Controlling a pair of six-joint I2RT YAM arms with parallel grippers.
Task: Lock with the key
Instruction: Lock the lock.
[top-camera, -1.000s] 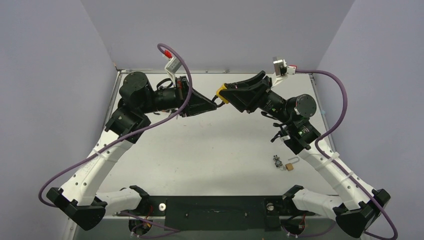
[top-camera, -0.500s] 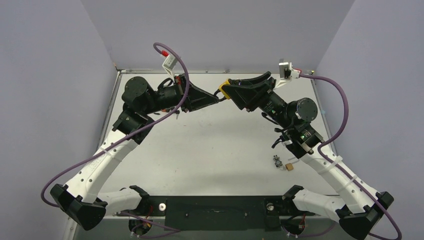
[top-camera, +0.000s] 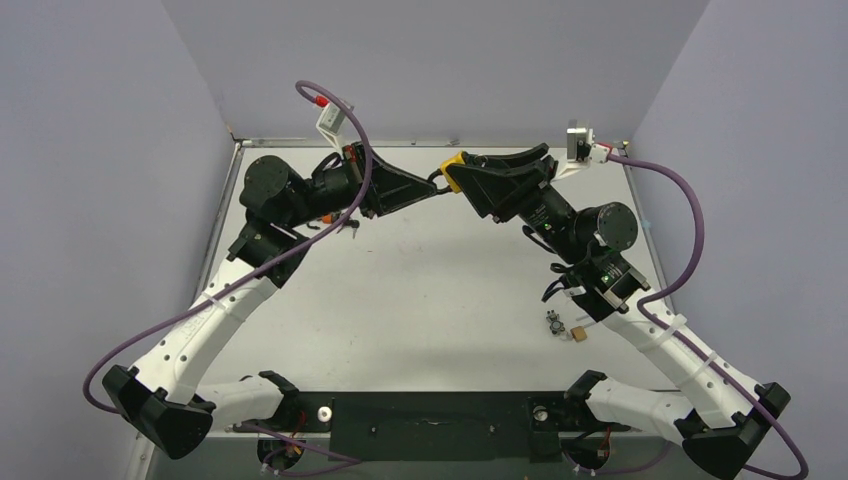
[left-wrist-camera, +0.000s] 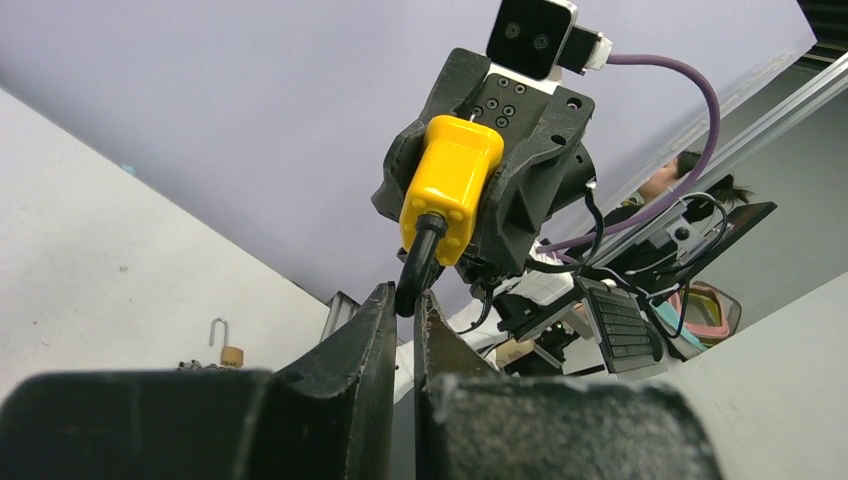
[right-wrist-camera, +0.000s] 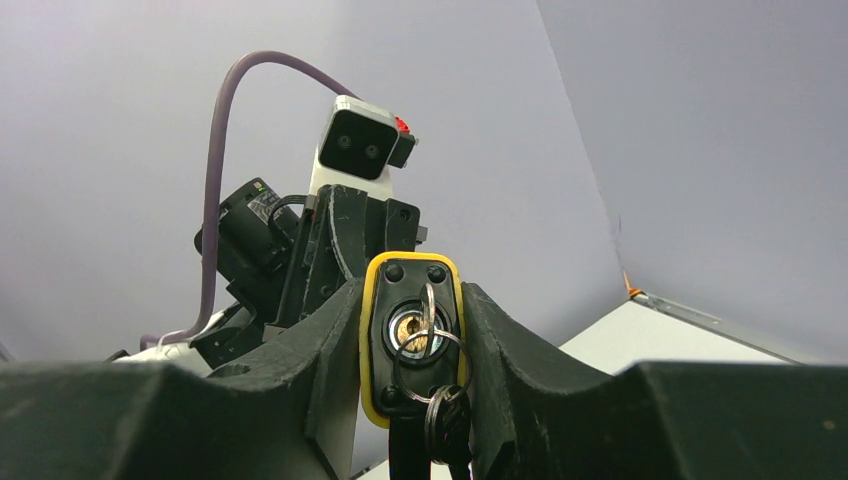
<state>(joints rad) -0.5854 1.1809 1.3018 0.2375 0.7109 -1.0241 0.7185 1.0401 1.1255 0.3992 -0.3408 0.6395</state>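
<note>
A yellow padlock (top-camera: 452, 171) is held in the air at the back of the table between both arms. My right gripper (right-wrist-camera: 412, 345) is shut on its body (right-wrist-camera: 412, 340); the bottom face shows a key (right-wrist-camera: 424, 318) in the keyhole with key rings (right-wrist-camera: 445, 410) hanging below. In the left wrist view the padlock (left-wrist-camera: 450, 188) sits in the right gripper, and its black shackle (left-wrist-camera: 417, 265) runs down between my left fingertips. My left gripper (left-wrist-camera: 404, 300) is shut on the shackle. It shows in the top view (top-camera: 437, 186) too.
A small brass padlock (top-camera: 580, 331) with an open shackle lies on the table at the right beside a bunch of keys (top-camera: 553, 322). It also appears in the left wrist view (left-wrist-camera: 226, 348). The table (top-camera: 420, 290) has purple walls behind and at both sides.
Both grippers have lifted the yellow padlock and moved it toward the back of the table. The arms have risen with it; the hold on body and shackle is unchanged.
</note>
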